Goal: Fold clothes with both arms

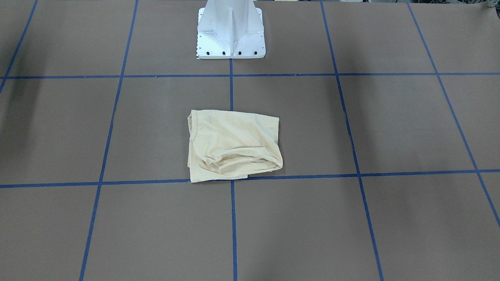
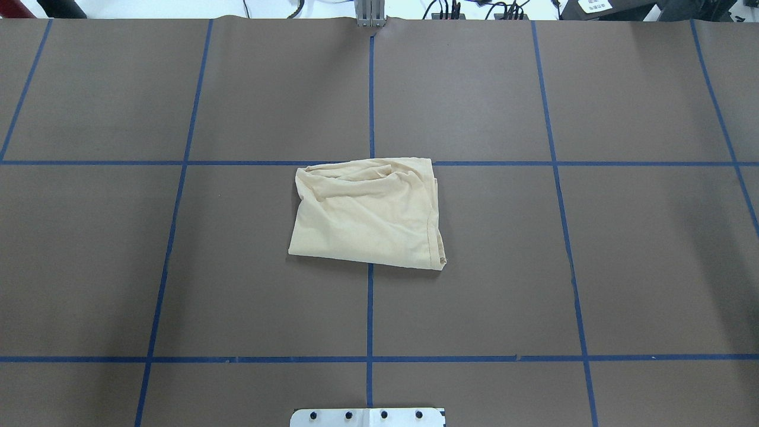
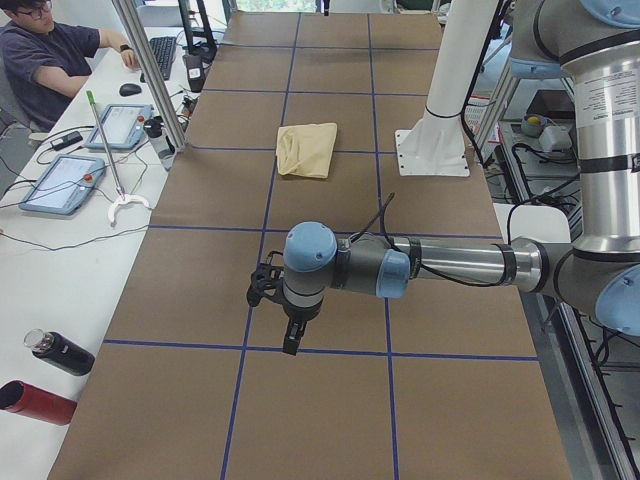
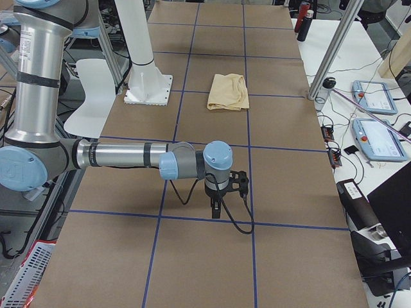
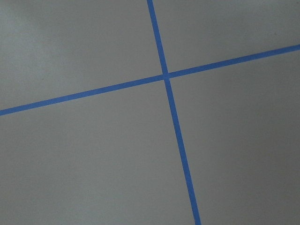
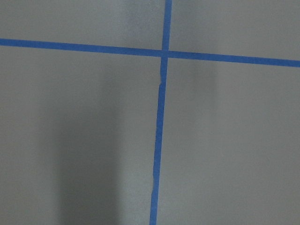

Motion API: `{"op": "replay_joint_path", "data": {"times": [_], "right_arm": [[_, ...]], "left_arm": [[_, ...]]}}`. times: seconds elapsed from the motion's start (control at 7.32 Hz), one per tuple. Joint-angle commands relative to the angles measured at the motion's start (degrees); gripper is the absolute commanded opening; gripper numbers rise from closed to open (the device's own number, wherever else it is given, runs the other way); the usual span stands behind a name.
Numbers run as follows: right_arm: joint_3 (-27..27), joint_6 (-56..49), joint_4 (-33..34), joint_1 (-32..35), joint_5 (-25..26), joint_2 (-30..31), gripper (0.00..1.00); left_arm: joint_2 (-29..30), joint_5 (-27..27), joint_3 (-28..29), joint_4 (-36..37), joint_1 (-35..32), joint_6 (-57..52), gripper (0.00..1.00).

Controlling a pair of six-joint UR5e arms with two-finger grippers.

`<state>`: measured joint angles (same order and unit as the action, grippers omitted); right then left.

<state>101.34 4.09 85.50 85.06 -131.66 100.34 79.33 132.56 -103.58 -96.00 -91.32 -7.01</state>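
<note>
Soft, even, fairly bright light falls from above. Across the brown table lie broad, faint shadows, darkest near the left edge of the front view and towards the right of the overhead view. The shirt casts only a thin dark rim along its near edge. The white area beyond the table's far edge is washed out. Both wrist views look greyer and softer. In the right one a wide blurred shadow band runs beside the blue tape.
</note>
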Motion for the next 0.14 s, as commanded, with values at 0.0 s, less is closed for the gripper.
{"op": "replay_joint_path", "data": {"times": [0.0], "right_arm": [[-0.01, -0.23, -0.07, 0.02, 0.00, 0.38, 1.00]], "left_arm": [[0.12, 0.07, -0.13, -0.07, 0.00, -0.02, 1.00]]}}
